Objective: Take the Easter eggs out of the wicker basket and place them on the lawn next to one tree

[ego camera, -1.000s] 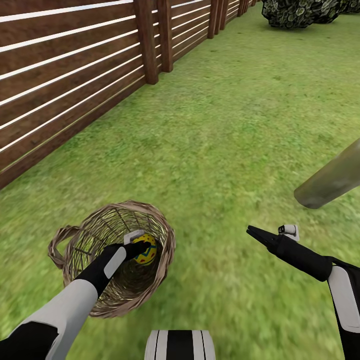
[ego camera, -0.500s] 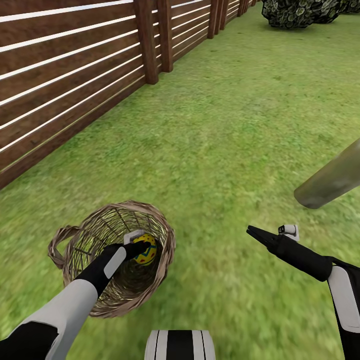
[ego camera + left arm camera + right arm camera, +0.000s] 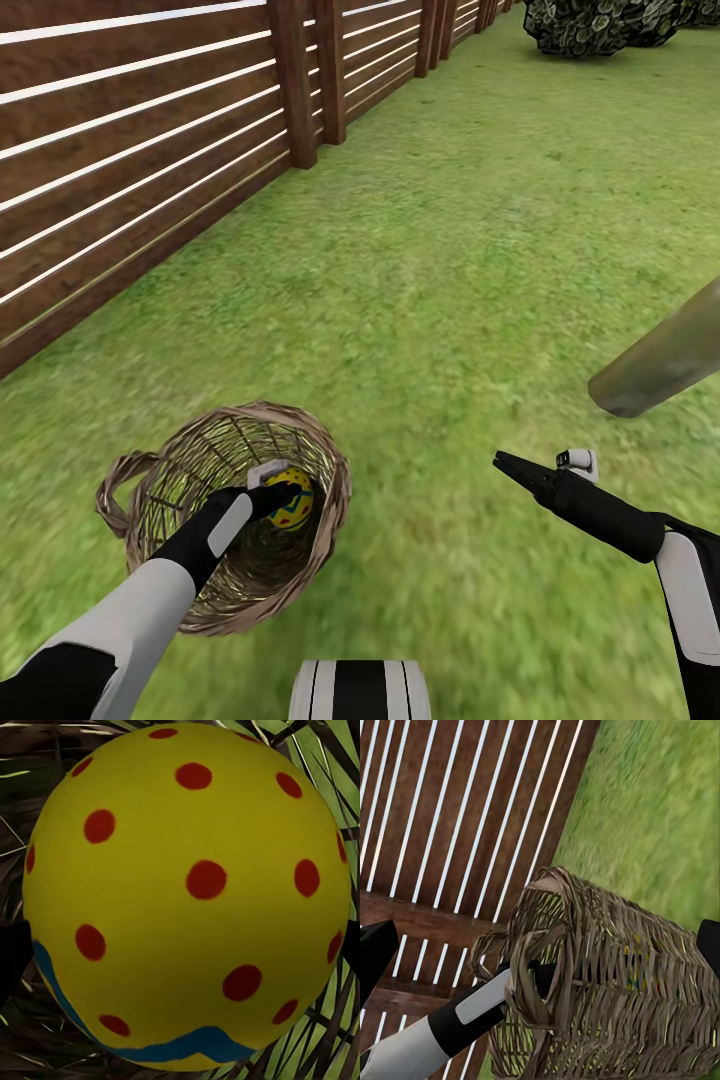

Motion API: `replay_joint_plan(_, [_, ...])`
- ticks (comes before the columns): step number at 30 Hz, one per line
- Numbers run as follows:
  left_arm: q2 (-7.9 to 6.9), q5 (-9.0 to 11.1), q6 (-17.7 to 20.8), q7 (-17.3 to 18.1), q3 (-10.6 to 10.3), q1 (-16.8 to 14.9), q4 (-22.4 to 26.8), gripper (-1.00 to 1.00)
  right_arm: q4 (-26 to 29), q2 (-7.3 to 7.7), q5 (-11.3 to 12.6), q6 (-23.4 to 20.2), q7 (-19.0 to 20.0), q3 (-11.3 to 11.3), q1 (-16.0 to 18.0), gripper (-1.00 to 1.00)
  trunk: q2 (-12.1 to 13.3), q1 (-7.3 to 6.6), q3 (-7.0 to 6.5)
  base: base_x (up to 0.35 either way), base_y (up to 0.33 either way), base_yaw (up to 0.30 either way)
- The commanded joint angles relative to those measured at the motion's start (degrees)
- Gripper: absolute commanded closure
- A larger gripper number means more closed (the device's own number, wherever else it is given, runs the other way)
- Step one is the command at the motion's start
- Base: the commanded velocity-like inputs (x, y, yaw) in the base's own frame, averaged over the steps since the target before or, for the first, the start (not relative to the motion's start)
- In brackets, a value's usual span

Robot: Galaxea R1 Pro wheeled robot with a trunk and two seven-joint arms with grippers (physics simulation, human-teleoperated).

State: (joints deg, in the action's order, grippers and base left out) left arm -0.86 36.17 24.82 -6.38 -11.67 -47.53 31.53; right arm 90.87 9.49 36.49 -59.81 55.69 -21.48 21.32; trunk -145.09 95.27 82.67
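Down in the wicker basket (image 3: 235, 515), left gripper (image 3: 278, 497) reaching over the near rim and clamped on an Easter egg (image 3: 290, 497), yellow with red dots and a blue zigzag band. Up close on the left wrist camera, same egg (image 3: 187, 896) squeezed between the dark fingers (image 3: 11, 956) at either side, wicker strands behind it. Basket sitting on the lawn (image 3: 450, 280), handle loop out on the fence side. Over on the other flank, right gripper (image 3: 512, 465) hovering above bare grass, well apart from the basket, fingertips spread wide apart, nothing held. Just beyond it, foot of the tree (image 3: 660, 360), pale grey-green trunk leaning out of the head view. Along the left, brown slatted fence (image 3: 150, 150) running away. Far back, round leafy bush (image 3: 590, 25) at the lawn's end.
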Motion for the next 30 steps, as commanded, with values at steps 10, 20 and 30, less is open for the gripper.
replay_joint_plan(10, [-0.10,0.5,0.1,-0.6,-0.4,0.0,0.0,1.00,0.0,0.00,-0.2,-0.2,0.3,-0.1,0.0,-1.00,0.0,-0.06,-0.41,0.000,0.000,0.000])
replay_joint_plan(20, [-0.11,0.6,0.3,-1.3,-0.4,0.0,-0.6,1.00,0.0,0.00,-0.2,-0.2,0.3,-0.1,0.0,-1.00,0.0,-0.11,-0.85,0.000,0.000,0.000])
replay_joint_plan(30, [-0.33,0.6,2.7,-2.6,-0.2,-0.1,-0.6,1.00,0.0,0.00,-0.2,-0.2,0.3,-0.1,0.0,-1.00,0.1,-0.19,-1.51,0.000,0.000,0.000])
